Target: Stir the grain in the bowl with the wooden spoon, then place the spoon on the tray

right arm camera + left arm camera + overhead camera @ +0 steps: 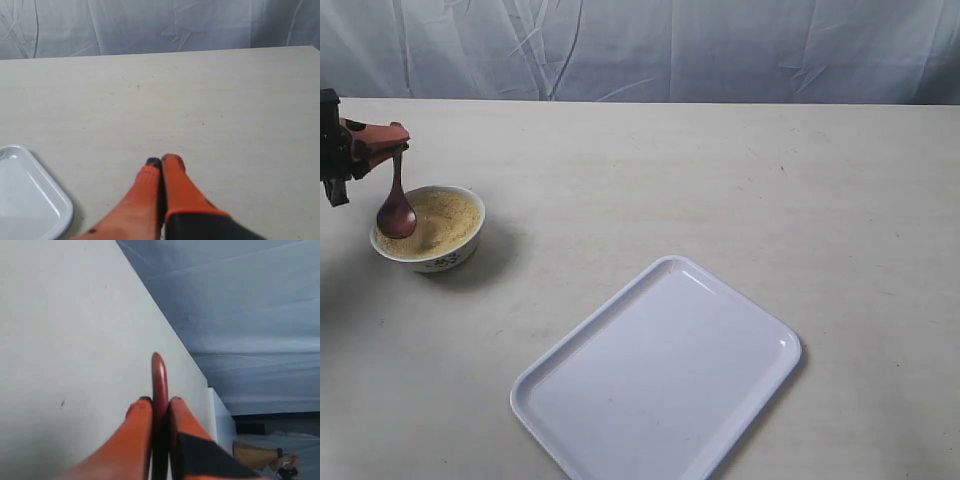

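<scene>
The white bowl (452, 252) stands at the table's left, filled with yellow-tan grain (445, 216). My left gripper (398, 139) is above the bowl's left rim, shut on the handle of the wooden spoon (396, 212), which hangs down with its scoop resting in the grain. In the left wrist view the orange fingers (137, 425) clamp the spoon (159, 377), whose handle end sticks out past my left gripper (160, 401); the bowl is out of that view. The white tray (660, 385) lies at front centre, its corner (30, 200) showing by my right gripper (161, 162), shut and holding nothing.
A wrinkled pale backdrop (650, 45) hangs behind the table's far edge. Bare table surface (740, 190) lies between the bowl and the tray and stretches to the right.
</scene>
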Action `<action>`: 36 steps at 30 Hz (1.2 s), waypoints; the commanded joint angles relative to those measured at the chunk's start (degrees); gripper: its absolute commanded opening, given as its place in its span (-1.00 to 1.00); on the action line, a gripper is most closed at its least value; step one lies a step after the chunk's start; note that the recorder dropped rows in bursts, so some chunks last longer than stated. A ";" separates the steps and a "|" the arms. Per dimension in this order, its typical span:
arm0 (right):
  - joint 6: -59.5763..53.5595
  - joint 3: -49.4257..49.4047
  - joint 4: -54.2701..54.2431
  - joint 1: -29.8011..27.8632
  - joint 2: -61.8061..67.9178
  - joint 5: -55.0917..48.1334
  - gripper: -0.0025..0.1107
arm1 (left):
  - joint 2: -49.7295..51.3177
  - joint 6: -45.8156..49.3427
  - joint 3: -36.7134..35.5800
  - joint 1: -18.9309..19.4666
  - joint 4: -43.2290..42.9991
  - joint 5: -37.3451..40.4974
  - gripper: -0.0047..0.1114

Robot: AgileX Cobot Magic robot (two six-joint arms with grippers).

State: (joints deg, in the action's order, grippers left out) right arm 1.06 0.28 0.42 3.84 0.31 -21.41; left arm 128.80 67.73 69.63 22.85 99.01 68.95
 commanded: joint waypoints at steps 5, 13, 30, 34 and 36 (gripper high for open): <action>0.00 -0.28 -0.05 0.22 -0.31 0.81 -0.95 | -9.71 11.56 -1.70 2.18 0.93 1.01 -0.92; 0.00 -0.28 -0.05 0.22 -0.31 0.81 -0.95 | -20.51 25.35 -7.40 1.58 0.93 1.01 -0.92; 0.00 -0.28 -0.05 0.22 -0.31 0.81 -0.95 | -22.53 47.72 -11.26 -10.36 0.93 -10.95 -0.92; 0.00 -0.28 -0.05 0.22 -0.31 0.81 -0.95 | -22.53 47.87 -11.26 -10.36 0.93 -15.20 -0.92; 0.00 -0.28 -0.05 0.22 -0.31 0.81 -0.95 | -22.53 47.87 -11.26 -10.41 0.93 -15.03 -0.92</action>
State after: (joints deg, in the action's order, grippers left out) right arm 1.06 0.28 0.42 3.84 0.31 -21.41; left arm 106.59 115.20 58.77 12.90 98.93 54.69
